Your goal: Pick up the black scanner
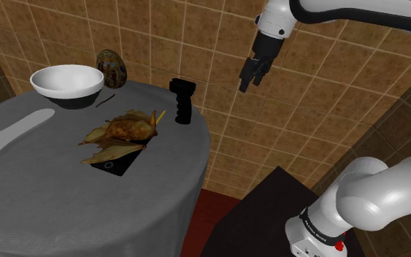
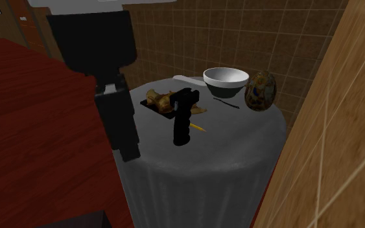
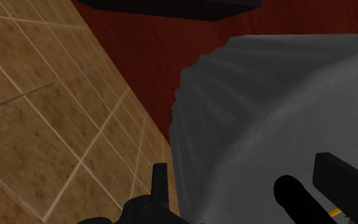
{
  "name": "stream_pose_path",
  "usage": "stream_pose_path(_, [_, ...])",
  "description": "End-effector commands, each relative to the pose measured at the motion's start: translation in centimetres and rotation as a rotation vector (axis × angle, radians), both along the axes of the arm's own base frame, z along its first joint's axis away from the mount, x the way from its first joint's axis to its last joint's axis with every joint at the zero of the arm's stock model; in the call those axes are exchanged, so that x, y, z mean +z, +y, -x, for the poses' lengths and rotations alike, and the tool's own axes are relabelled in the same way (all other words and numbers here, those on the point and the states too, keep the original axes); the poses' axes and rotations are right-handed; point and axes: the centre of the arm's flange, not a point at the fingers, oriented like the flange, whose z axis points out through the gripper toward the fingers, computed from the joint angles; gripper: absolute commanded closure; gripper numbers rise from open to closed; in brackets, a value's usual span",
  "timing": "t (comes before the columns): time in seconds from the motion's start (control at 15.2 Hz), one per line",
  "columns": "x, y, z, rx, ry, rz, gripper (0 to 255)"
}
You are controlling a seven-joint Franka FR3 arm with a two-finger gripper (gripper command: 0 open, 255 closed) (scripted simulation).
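Closest in: black gripper (image 2: 128, 153), raised in the air beyond the edge of the grey-draped table (image 1: 50, 208); cannot tell how the jaws stand. Black scanner (image 1: 182, 104) upright on the table near that edge, beside dried husks (image 1: 121, 131), well apart from the gripper.

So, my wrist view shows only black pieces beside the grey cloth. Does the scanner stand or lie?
Observer: The black scanner stands upright, head on top, near the rim of the table.
Operator: And where is the gripper from it?
Observer: The gripper hangs apart from it, toward the shoulder view's right, touching nothing.
Operator: Is anything close to the scanner?
Observer: A brown corn husk lies beside it on a flat black slab, on the side toward the white bowl.
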Motion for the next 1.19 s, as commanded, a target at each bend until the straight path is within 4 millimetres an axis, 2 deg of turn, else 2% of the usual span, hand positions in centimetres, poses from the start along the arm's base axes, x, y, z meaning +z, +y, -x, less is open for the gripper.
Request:
stream_pose_path(0.0, [-0.1,2.3,-2.0,0.021,0.003,0.004,0])
stream_pose_path(0.79, [0.0,15.0,-12.2,0.141,0.021,0.032,0])
stream_pose_path(0.86, [-0.1,15.4,-12.5,0.145,0.021,0.033,0])
stream_pose_path(1.12, [-2.2,15.4,-12.5,0.145,0.021,0.033,0])
